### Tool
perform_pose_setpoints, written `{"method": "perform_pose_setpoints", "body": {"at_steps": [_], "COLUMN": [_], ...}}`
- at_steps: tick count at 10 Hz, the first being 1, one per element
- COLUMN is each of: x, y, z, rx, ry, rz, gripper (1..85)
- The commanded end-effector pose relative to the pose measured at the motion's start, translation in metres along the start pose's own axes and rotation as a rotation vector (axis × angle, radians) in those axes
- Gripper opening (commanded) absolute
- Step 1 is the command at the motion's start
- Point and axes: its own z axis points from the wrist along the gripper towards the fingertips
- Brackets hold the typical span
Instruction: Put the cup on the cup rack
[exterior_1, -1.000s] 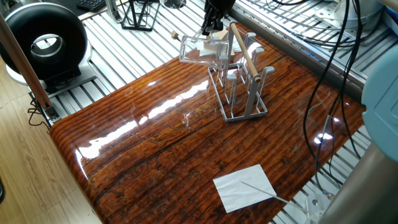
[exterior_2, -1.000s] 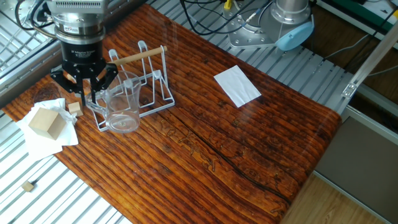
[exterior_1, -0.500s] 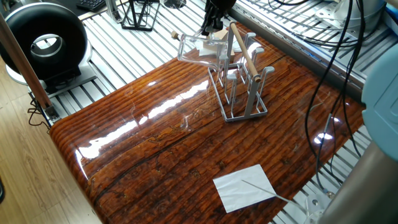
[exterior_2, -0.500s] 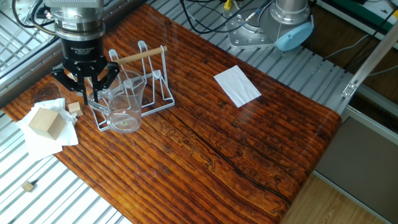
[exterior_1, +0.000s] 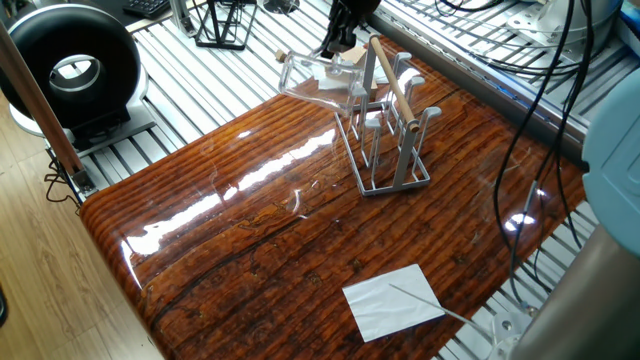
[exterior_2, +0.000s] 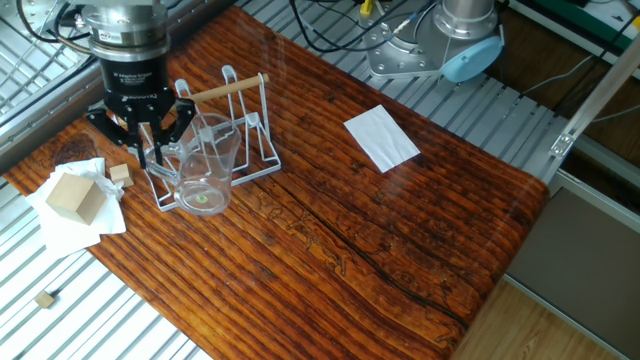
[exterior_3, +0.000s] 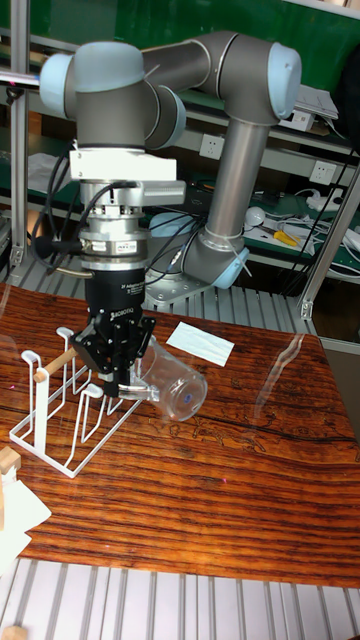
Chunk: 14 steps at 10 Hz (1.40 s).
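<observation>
My gripper (exterior_2: 150, 152) is shut on the handle of the cup (exterior_2: 205, 168), a clear glass mug held tilted in the air. In the tall fixed view the cup (exterior_3: 170, 380) lies almost on its side, thick base pointing away from the cup rack (exterior_3: 58, 428), with the gripper (exterior_3: 118, 386) pinching its handle. The white wire cup rack (exterior_2: 245, 160) with its wooden rod handle (exterior_2: 226, 89) stands just behind the cup. From the other side the cup (exterior_1: 315, 78) hangs left of the cup rack (exterior_1: 392, 140), under the gripper (exterior_1: 335, 47).
A wooden block (exterior_2: 70, 195) on white paper and a small wooden cube (exterior_2: 120, 172) lie left of the rack. A white sheet (exterior_2: 382, 137) lies on the table. A black wire stand (exterior_1: 222, 22) and a black round device (exterior_1: 75, 65) sit off the table.
The cup has tipped further over in the gripper and shifted slightly toward the rack. The rack has not moved.
</observation>
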Motion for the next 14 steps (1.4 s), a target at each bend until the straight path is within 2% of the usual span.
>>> {"method": "perform_pose_setpoints", "body": {"at_steps": [1, 4, 7, 12, 14], "x": [-0.01, -0.003, -0.006, -0.004, -0.005], "y": [-0.001, -0.016, -0.024, -0.035, -0.037], "z": [-0.009, -0.018, -0.022, -0.022, -0.022], "rx": [-0.02, -0.021, 0.007, 0.055, 0.063], "ry": [-0.059, -0.054, -0.064, -0.051, -0.056], "rz": [0.042, -0.002, -0.025, -0.086, -0.102], "gripper": [1.0, 1.0, 1.0, 1.0, 1.0]}}
